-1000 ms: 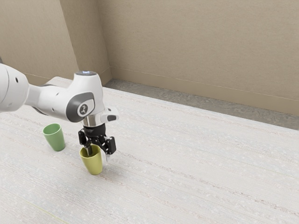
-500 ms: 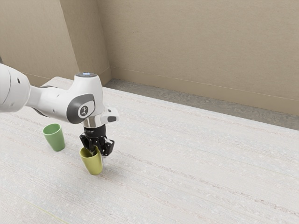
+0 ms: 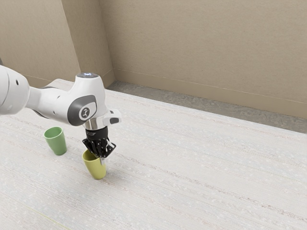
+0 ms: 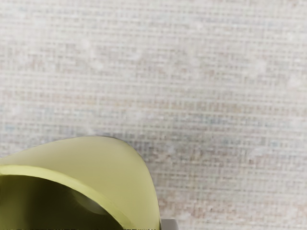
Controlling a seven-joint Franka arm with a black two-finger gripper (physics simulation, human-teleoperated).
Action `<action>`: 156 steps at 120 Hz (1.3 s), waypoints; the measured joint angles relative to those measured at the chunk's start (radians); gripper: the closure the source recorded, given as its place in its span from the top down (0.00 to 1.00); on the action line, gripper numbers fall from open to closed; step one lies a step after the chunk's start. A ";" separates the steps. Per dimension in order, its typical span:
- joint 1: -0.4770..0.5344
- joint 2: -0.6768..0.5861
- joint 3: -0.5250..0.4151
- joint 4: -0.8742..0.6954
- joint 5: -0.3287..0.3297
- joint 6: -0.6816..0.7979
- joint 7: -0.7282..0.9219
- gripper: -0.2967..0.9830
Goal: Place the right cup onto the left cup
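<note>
Yellow cup is seen on the table, to the ext. view's right of the green cup and apart from it, w/ its base resting on the tabletop. Two cups are counted in all, i.e. 1 yellow, 1 green, plus 1 arm & 1 gripper. The yellow cup is stood upright, mouth up, base down, w/ its long axis run approx. vertically from base to mouth; the green cup is stood likewise. The yellow one is coloured a muted yellow-green, smooth & slightly glossy, w/ a round rim, a paler lip and a much darker inside; it's tapered, i.e. wider at the mouth than at the base. Part of its rim is hidden by the gripper, which is closed on the cup's side at the rim, pointed down from above.
</note>
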 joint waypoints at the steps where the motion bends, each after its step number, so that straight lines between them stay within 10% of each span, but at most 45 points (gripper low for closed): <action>1: 0.000 -0.001 0.000 0.000 0.000 0.000 0.000 0.17; 156: 0.181 -0.261 0.006 0.020 0.043 -0.206 0.030 0.15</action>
